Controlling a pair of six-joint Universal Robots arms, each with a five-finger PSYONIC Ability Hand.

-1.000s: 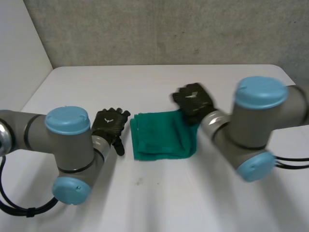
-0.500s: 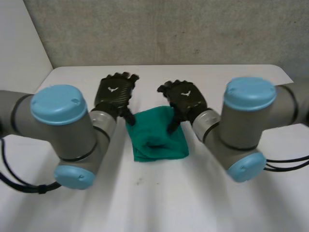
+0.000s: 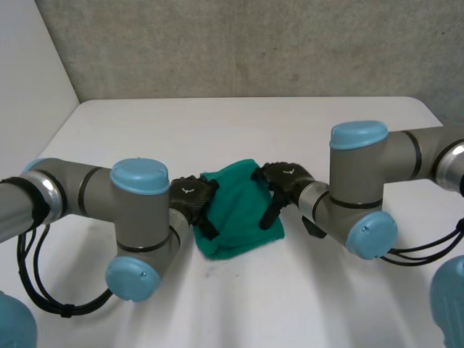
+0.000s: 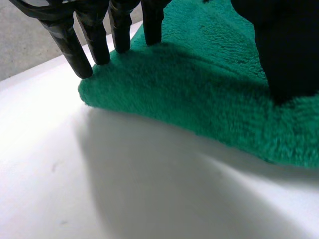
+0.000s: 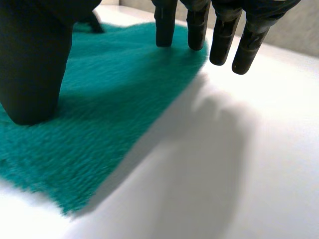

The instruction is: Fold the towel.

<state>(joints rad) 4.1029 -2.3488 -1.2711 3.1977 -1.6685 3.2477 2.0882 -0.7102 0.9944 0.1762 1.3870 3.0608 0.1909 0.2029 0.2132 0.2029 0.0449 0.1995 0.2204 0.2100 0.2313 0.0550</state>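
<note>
- We see the green towel point(image 3: 235, 210) lying folded near the middle of the white table point(image 3: 239, 123), between the two hands.
- The left hand point(image 3: 193, 201) sits at the towel's left edge. In its wrist view we find its fingers point(image 4: 94, 42) straight, with their tips along the cloth's edge by a corner. Its thumb point(image 4: 286, 59) is set down on the towel's surface further in. We read this hand as open and pressing, not clasping.
- The right hand point(image 3: 284, 181) sits at the towel's right edge. In its wrist view its fingers point(image 5: 164, 25) are also straight. Some tips are over the cloth near a corner, and the others are just past the edge above bare table. Its thumb point(image 5: 30, 74) rests on the towel. We read this hand as open too.
- Both grey arms reach in from the sides, left arm point(image 3: 138, 217) and right arm point(image 3: 362, 185).
</note>
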